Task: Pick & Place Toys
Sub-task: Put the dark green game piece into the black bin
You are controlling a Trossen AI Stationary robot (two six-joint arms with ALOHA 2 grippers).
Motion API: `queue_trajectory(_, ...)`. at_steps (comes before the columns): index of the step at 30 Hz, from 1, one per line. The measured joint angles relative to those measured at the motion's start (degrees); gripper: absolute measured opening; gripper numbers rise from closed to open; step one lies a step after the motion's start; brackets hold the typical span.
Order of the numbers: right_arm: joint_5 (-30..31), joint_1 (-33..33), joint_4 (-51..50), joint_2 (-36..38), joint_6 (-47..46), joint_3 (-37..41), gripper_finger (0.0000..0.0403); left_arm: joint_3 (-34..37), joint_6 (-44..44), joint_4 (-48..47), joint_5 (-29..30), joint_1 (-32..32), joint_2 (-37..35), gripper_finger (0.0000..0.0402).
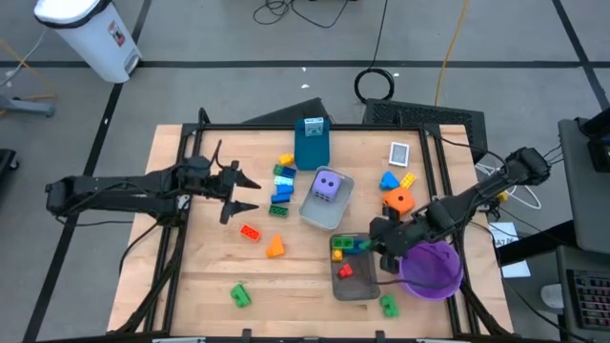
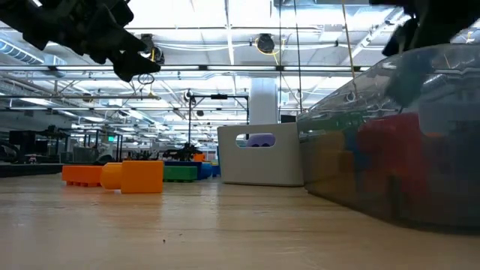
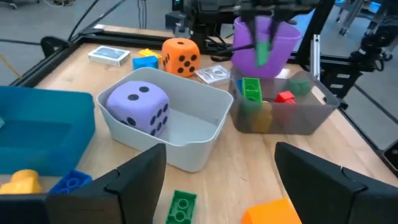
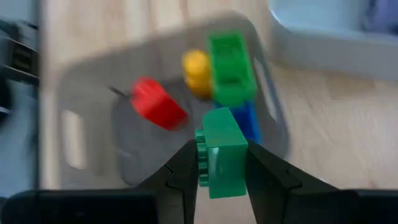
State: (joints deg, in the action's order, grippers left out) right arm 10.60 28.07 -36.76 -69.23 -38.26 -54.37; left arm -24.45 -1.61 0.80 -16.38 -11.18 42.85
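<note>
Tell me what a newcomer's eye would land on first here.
The purple die in the light grey tray at the table's middle stands out. To its right lies the orange die. Nearer the front, the right tool holds a green brick above the dark grey tray of bricks.

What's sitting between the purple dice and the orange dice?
In the high view, between the purple dice and the orange dice there is only the pale tray's wall and bare wooden table.
</note>
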Motion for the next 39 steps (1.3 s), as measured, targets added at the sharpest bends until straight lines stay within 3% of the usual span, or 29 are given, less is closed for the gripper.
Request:
queue_trajectory(9, -1.35, -3.39, -1.90, -3.21, 0.84, 0.02, 0.0096, 0.00, 0.44, 0.34, 3.15, 1.23, 0.00, 0.0308)
queue_trajectory(24, -6.85, -4.49, -2.99, -3.24, -17.12, 0.04, 0.0096, 0.00, 0.03, 0.32, 3.49, 1.20, 0.00, 0.0308)
queue_trajectory(39, -4.51, -6.56, 0.70, -3.24, -10.21, 0.04, 0.0096, 0.00, 5.76, 2.60, 3.56, 1.20, 0.00, 0.0308)
